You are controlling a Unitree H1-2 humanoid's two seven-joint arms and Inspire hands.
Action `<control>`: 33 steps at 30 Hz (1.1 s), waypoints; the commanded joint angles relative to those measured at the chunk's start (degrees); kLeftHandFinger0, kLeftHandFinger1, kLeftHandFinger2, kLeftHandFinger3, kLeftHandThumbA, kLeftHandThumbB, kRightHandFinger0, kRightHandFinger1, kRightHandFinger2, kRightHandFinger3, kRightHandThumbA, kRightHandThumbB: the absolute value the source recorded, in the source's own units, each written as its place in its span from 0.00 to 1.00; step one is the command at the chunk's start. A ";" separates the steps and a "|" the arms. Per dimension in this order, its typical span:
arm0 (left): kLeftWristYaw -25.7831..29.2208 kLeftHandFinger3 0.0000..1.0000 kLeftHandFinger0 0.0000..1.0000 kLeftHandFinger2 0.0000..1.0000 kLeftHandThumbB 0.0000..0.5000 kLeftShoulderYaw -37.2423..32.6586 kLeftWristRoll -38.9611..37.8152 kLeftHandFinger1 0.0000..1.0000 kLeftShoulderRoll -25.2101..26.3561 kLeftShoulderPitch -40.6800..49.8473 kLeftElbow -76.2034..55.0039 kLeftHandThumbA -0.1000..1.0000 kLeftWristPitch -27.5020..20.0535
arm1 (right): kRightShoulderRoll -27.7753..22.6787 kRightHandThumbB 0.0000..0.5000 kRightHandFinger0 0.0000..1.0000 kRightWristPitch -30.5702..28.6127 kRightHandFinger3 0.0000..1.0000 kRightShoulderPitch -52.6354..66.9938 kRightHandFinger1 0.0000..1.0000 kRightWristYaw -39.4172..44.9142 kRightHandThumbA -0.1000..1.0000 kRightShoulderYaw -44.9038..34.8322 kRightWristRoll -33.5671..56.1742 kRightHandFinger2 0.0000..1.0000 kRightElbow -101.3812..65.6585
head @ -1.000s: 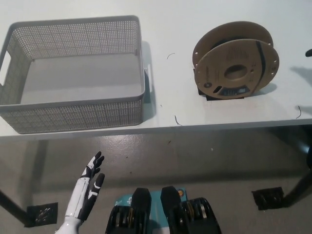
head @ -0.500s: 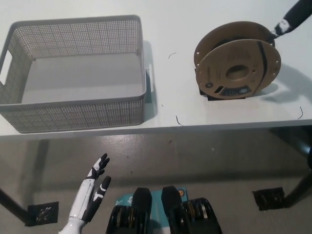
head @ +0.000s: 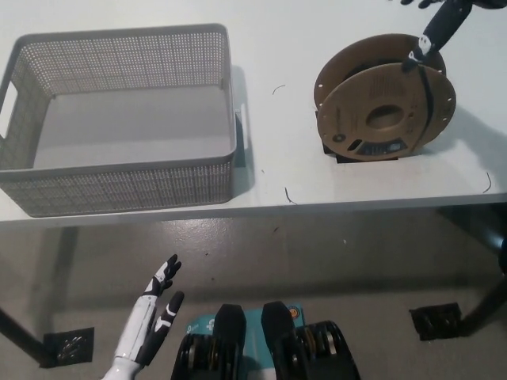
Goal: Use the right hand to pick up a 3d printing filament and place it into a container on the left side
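The filament spool (head: 386, 99), with brown cardboard flanges and black filament, stands on edge at the right of the white table (head: 277, 170). My black right hand (head: 440, 24) comes in over it from the top right, open and mostly cut off by the picture's top edge. One of its fingers (head: 424, 43) reaches down to the spool's upper rim. The grey perforated basket (head: 127, 36) sits at the table's left with nothing in it. Below the table's front edge at lower left, my white left hand (head: 154, 317) hangs open.
The spool stands on a small black patch (head: 341, 156). A few thin dark marks (head: 288, 196) lie on the table between basket and spool. The table's front edge runs across the middle of the picture, with grey floor below it.
My right hand has moved left and inward from the table's far right, and its finger now rests at the spool's top rim. The left hand has sunk slightly.
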 commanded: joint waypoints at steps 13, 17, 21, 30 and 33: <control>-1.11 1.00 1.00 1.00 0.28 -0.48 -0.26 1.00 1.25 -0.07 -1.46 1.00 -1.59 | 4.91 0.85 1.00 -7.68 1.00 -4.91 1.00 -5.11 1.00 2.60 -9.07 1.00 13.84; -1.08 1.00 1.00 1.00 0.30 -0.58 0.06 1.00 1.23 -0.30 -1.29 1.00 -1.41 | 7.92 0.80 1.00 -11.00 1.00 -4.27 1.00 -6.94 1.00 0.84 -7.20 1.00 20.68; -1.17 1.00 1.00 1.00 0.33 -0.74 0.22 1.00 0.95 -0.50 -1.11 1.00 -1.25 | 10.87 0.95 1.00 -12.28 1.00 -3.36 1.00 -9.57 1.00 0.14 -7.66 1.00 25.44; -1.32 1.00 1.00 1.00 0.35 -0.29 -0.38 1.00 1.03 -1.25 -0.86 1.00 -1.33 | 15.56 0.81 0.79 -21.41 1.00 -1.11 0.83 -22.64 0.75 -7.19 -5.09 0.92 33.96; -1.40 1.00 1.00 1.00 0.33 -0.25 -0.51 1.00 0.99 -1.33 -1.01 1.00 -1.49 | 16.16 0.50 0.09 -26.95 0.43 0.12 0.29 -31.13 0.17 -8.82 -5.91 0.48 36.45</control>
